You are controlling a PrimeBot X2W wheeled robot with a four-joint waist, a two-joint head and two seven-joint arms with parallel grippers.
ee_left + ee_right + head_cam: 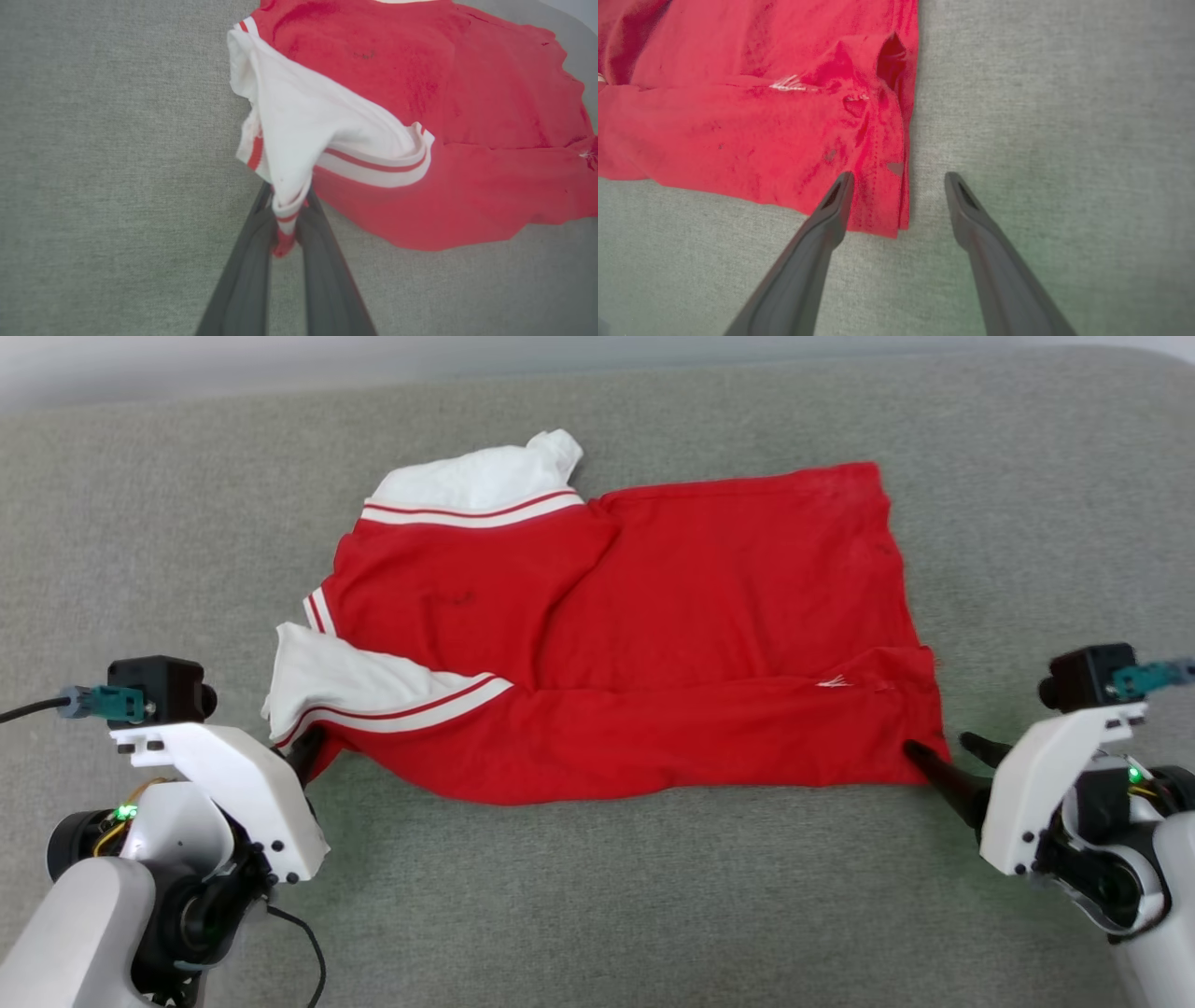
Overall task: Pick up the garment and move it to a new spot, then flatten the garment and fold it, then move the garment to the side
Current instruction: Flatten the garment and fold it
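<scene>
The garment [653,625] is a red shirt with white, red-striped sleeves, spread sideways on the grey surface with its hem to the right. My left gripper [303,756] is at the near sleeve corner; in the left wrist view [286,219] it is shut on a pinch of the garment's [373,116] white sleeve trim. My right gripper [943,751] stands open at the near hem corner. The right wrist view has one of the fingers [831,205] over the garment's [761,116] red edge and the other on bare surface, the right gripper [899,177] straddling the hem.
A grey fabric-covered surface [597,896] runs under everything, with open room in front of the garment and on both sides. Its far edge [280,392] meets a pale wall.
</scene>
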